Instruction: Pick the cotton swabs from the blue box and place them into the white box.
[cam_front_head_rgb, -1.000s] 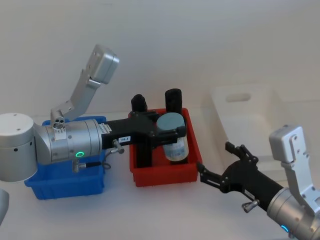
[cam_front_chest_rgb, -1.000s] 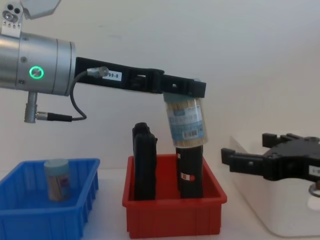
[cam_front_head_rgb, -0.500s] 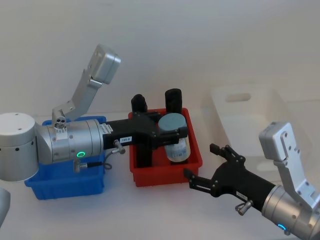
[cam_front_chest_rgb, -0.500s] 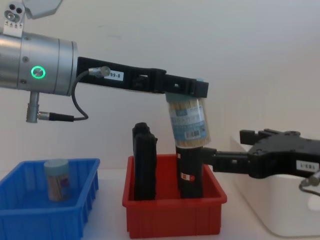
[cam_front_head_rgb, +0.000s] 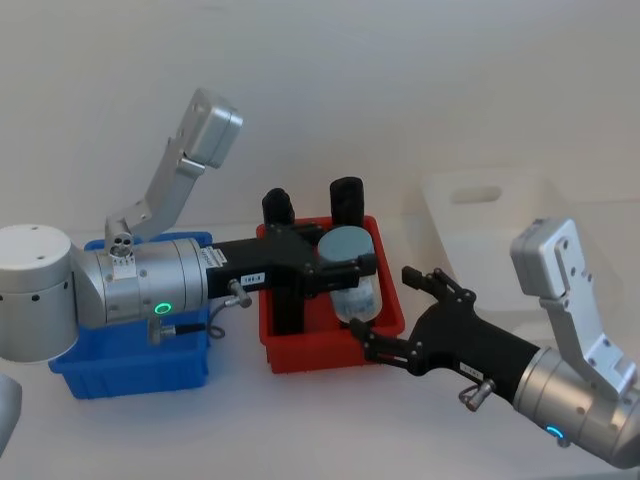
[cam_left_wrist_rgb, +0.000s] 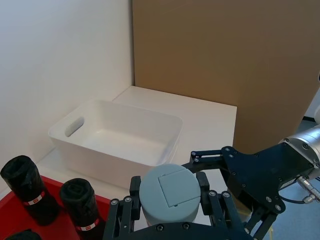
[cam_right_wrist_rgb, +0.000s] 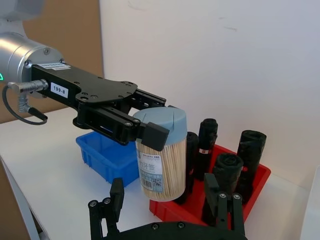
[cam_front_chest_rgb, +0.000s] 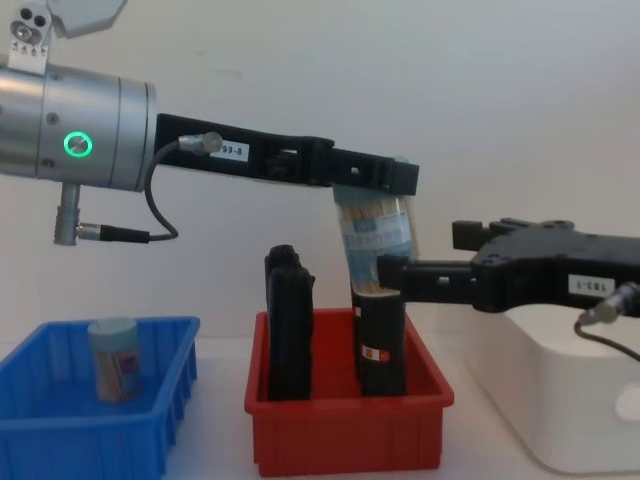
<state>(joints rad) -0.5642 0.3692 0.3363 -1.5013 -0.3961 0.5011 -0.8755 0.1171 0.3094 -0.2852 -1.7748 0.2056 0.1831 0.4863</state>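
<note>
The left pincer (cam_front_chest_rgb: 375, 180) is clamped on the blue lid of a clear cotton swab jar (cam_front_chest_rgb: 378, 240) above the red bin (cam_front_chest_rgb: 345, 435); the right pincer (cam_front_chest_rgb: 420, 262), spread wide, flanks its lower wall. The chest view adds a second jar (cam_front_chest_rgb: 113, 358) upright in the ribbed blue box (cam_front_chest_rgb: 60, 430), which the left arm (cam_front_head_rgb: 140, 285) covers from the head; the left wrist view looks into the smooth white box (cam_left_wrist_rgb: 100, 160).

Cotton swabs (cam_front_chest_rgb: 375, 230): two jars were present, counting second jar (cam_front_chest_rgb: 113, 358). Black upright objects (cam_right_wrist_rgb: 250, 147): four were counted. Blue box (cam_front_chest_rgb: 60, 440), red bin (cam_front_chest_rgb: 345, 435), white box (cam_front_chest_rgb: 560, 400): one of each.
</note>
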